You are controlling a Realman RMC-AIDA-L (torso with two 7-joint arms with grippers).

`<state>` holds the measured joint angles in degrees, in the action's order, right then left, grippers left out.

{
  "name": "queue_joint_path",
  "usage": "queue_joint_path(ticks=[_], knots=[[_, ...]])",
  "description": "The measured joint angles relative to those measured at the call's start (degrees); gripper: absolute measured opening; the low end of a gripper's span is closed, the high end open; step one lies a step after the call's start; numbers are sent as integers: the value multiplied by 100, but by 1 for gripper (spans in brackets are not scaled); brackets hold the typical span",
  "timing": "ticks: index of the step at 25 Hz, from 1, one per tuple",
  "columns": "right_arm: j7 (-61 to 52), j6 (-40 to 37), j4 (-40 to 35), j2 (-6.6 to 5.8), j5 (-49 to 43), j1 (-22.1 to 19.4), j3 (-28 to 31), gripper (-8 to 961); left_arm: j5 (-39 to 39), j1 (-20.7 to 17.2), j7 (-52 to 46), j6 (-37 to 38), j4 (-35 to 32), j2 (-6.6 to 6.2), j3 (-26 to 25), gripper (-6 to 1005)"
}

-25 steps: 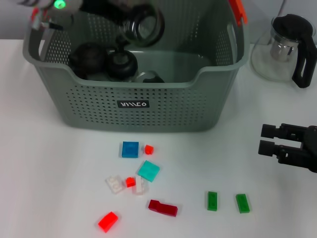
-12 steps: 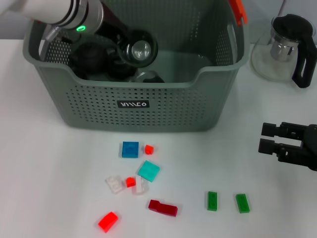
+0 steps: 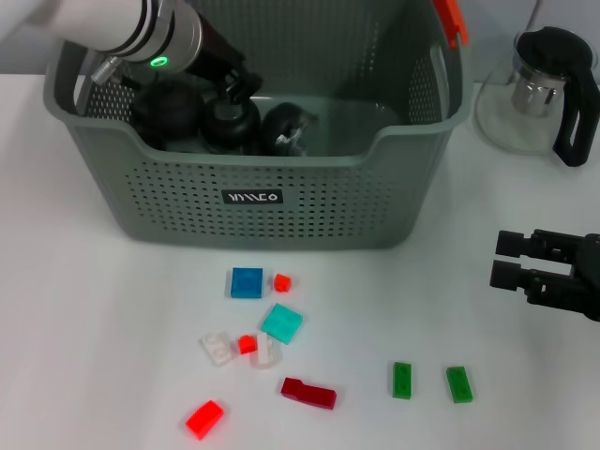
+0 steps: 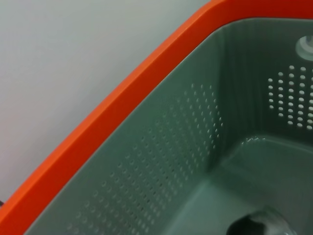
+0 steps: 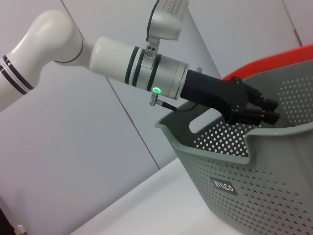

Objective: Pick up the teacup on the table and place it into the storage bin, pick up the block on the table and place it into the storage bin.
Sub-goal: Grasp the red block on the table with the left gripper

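Observation:
The grey-green storage bin (image 3: pixel 309 202) stands at the back of the table. My left arm reaches into it from the left, and the left gripper (image 3: pixel 241 82) hangs open over the dark items inside. The glass teacup (image 3: pixel 286 127) lies on the bin floor just right of those fingers, apart from them. Several blocks lie in front of the bin, among them a blue block (image 3: pixel 247 282), a teal block (image 3: pixel 281 323) and a dark red block (image 3: pixel 308 393). My right gripper (image 3: pixel 509 262) hovers open and empty at the right edge. The right wrist view shows the left gripper (image 5: pixel 268 111) above the bin (image 5: pixel 274 181).
A glass teapot (image 3: pixel 539 89) with a black handle stands at the back right. Two dark round items (image 3: pixel 169 108) sit in the bin's left half. Two green blocks (image 3: pixel 401 380) lie front right, a red block (image 3: pixel 204 418) front left. The left wrist view shows the bin's orange rim (image 4: pixel 122 103).
The left gripper has come down into the bin and let go of the teacup, which now lies on the bin floor. The right arm has not moved.

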<state>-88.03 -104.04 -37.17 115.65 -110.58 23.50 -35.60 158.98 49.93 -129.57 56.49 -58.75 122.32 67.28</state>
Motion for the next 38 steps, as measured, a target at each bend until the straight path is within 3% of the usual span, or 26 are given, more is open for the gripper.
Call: queue_joint_path(ticks=[6,9,12,13,14,16,18,22,25,30,32,38], knots=[[-21,7,0,11,11,12,-1,674,-460,-298,33,73,-600,64,-226,345],[-26,7,0,10,19,13,2,674,-1233,-570,103,222,-1060,42,-377,406],[-33,7,0,6,27,11,48,674,-2595,-784,454,748,-1282,-75,-882,465],[-33,7,0,6,26,13,61,674,-2595,-784,454,748,-1282,-75,-882,485],[-34,7,0,8,26,15,73,674,-3654,-856,822,1336,-1175,-186,-1491,505],[-35,2,0,11,26,18,78,673,-4330,-871,1013,1806,-981,-292,-1919,506],[-35,-4,0,12,26,22,79,673,-5105,-873,1198,2464,-592,-487,-2377,506],[-37,-32,8,9,30,32,80,673,-6237,-843,1519,3896,237,-822,-3065,505],[-38,-41,9,5,29,42,79,673,-6551,-842,1768,4935,616,-927,-3631,508],[-39,-16,9,6,29,37,79,673,-6541,-1147,2099,5453,562,-909,-3922,541],[-39,-18,9,7,30,42,80,673,-6358,-1440,2507,5873,347,-822,-3912,584],[-40,-24,9,10,28,68,80,673,-5110,-2032,2653,6081,-705,-581,-3050,713]])
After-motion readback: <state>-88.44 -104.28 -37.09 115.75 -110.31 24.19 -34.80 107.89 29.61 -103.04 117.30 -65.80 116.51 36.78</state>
